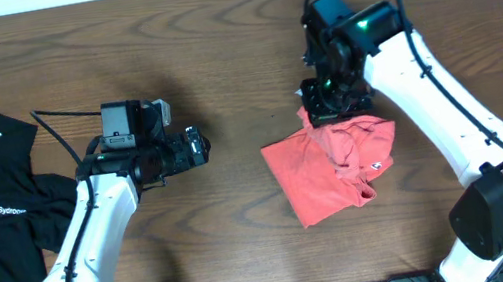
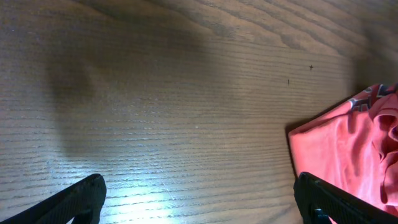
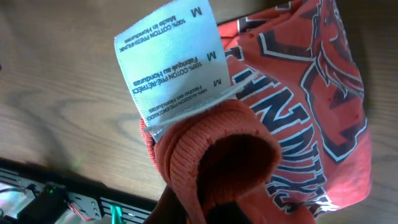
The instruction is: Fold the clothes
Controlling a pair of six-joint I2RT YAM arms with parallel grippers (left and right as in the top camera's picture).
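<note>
Pinching T-shirt [image 1: 331, 164] collar edge, right pincer [image 1: 334, 99]

The brown wooden table [image 1: 208, 57] shows fine grain with a soft sheen. The coral-red cloth T-shirt [image 1: 323, 175] is matt, its collar [image 3: 217, 143] ribbed, its white label [image 3: 171, 59] smooth.

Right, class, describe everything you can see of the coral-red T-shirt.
The coral-red T-shirt lies crumpled in a loose heap on the wooden table, right of centre. It looks like soft cotton knit, with white-outlined lettering printed on it. Its ribbed collar, with a white size-M label, is raised and pinched by the right gripper.
</note>
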